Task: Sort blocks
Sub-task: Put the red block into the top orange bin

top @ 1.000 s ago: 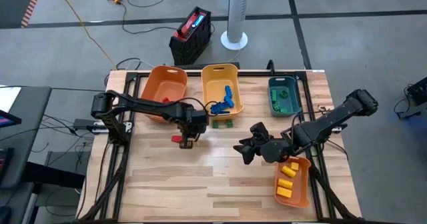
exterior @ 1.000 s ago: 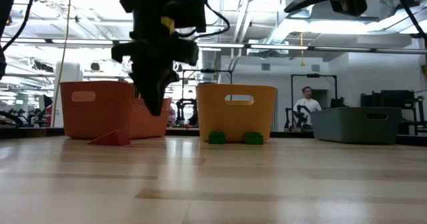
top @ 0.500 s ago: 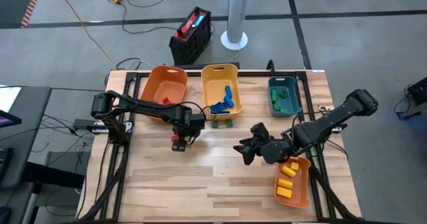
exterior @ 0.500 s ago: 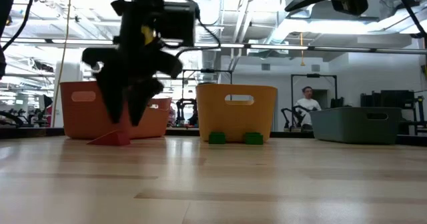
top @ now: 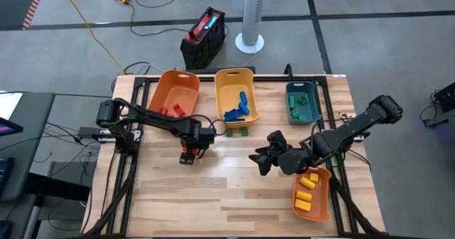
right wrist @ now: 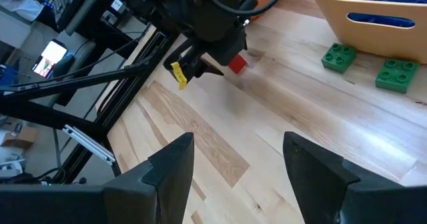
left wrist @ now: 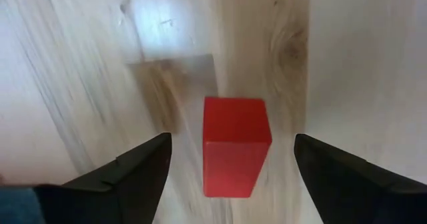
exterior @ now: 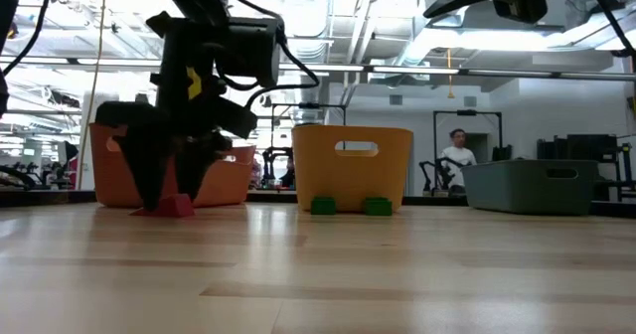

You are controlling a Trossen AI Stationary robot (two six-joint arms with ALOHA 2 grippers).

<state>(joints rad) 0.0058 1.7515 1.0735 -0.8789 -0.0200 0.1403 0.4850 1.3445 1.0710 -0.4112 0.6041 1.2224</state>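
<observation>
Item: red block [left wrist: 236, 145]. Smooth-faced wedge-shaped plastic brick with crisp edges, lying loose on the pale wood table [top: 213, 189], just in front of the orange bin [top: 174, 97].

Attending tool: left gripper [top: 188, 156], lowered over the red block with fingers spread wide, one either side and neither touching in the left wrist view. Judged step: picking this brick for sorting. To do it well, settle lower until the tips sit near the tabletop, keep the brick centred in the gap, and close across its narrower faces so the slick plastic does not twist out.

Orange bin: glossy moulded tub with rounded corners, holding other red blocks [top: 170, 110].

Yellow bin [top: 234, 77]: same form, next along from the orange bin, holding blue blocks [top: 237, 109]. Two studded green blocks [top: 238, 132] sit on the table against its front wall, unsorted.

Teal bin [top: 301, 97]: furthest from the orange bin along the back row, with green pieces inside.

Second orange bin [top: 313, 195]: at the front corner diagonally opposite the orange bin, holding yellow blocks [top: 306, 190].

Right gripper [top: 259, 161]: waiting beside that bin, fingers parted, holding nothing.
</observation>
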